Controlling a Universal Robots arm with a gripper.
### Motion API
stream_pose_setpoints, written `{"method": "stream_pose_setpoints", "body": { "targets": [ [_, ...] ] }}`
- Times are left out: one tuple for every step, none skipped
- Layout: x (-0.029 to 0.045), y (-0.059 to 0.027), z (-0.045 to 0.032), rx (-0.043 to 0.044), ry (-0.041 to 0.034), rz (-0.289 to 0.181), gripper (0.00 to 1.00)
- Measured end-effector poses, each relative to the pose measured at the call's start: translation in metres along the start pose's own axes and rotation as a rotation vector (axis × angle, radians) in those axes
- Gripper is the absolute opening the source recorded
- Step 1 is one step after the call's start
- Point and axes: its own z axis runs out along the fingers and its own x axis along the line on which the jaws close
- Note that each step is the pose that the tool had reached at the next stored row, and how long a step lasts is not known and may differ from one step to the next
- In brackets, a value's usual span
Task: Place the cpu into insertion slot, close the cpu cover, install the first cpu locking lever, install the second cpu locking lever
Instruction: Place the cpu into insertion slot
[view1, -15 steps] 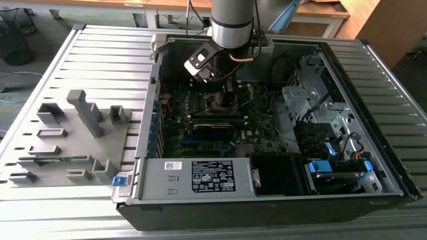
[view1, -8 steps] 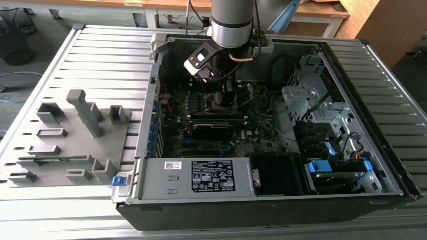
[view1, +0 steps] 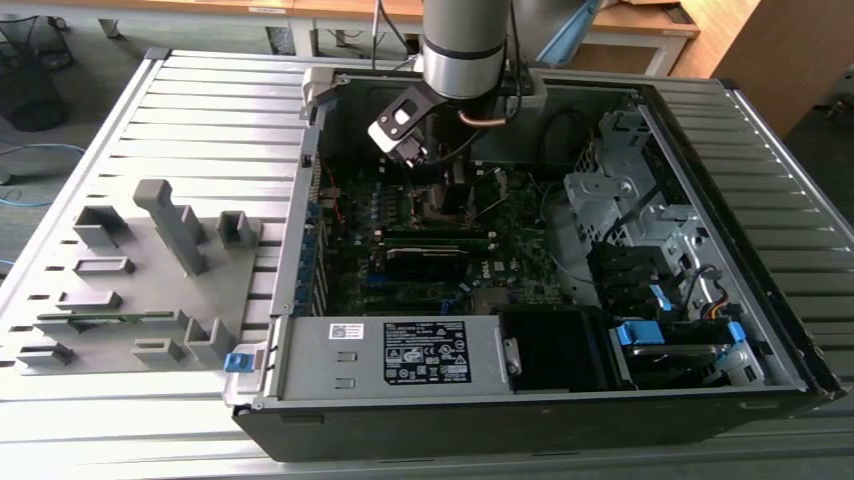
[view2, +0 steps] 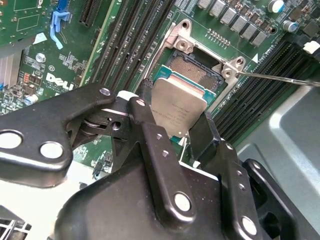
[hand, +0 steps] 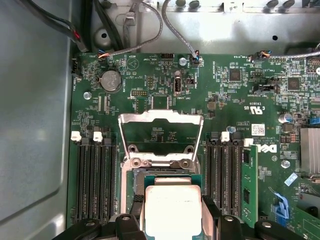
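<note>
in the exterior view the claw (view1: 438, 172) hangs inside the open computer case (view1: 534, 425), low over the green board (view1: 523, 240). in the second wrist view its fingers (view2: 143, 107) pinch the chip (view2: 177, 106) by two opposite edges, just above the socket (view2: 192, 74). in the first wrist view the held chip (hand: 172, 205) hovers over the socket, and the cover (hand: 160, 118) stands open beyond the claw.

cpu (hand: 172, 210) cropped at edge, insertion slot (view2: 192, 75) partly hidden
</note>
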Motion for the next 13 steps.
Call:
{"method": "stream_pose_setpoints", "body": {
  "targets": [
    [0.0000,-0.0001,0.0006,0.0000,0.0000,0.000,0.54],
    [0.0000,-0.0002,0.0013,0.0000,0.0000,0.000,0.54],
    [0.0000,-0.0003,0.0020,0.0000,0.0000,0.000,0.54],
    [0.0000,-0.0006,0.0027,0.0001,-0.0001,0.000,0.54],
    [0.0000,-0.0010,0.0035,0.0001,-0.0001,0.000,0.54],
    [0.0000,-0.0013,0.0042,0.0000,0.0000,0.000,0.54],
    [0.0000,-0.0017,0.0048,0.0000,0.0000,0.000,0.54],
    [0.0000,-0.0022,0.0054,0.0000,0.0000,0.000,0.54],
    [0.0000,-0.0025,0.0059,0.0001,-0.0001,0.000,0.54],
    [0.0000,-0.0027,0.0063,0.0001,0.0000,0.000,0.54],
    [0.0000,-0.0031,0.0065,0.0001,-0.0001,0.000,0.54],
    [0.0001,-0.0035,0.0067,0.0002,0.0004,0.000,0.54],
    [0.0001,-0.0039,0.0069,0.0001,0.0010,0.000,0.54]
  ]
}}
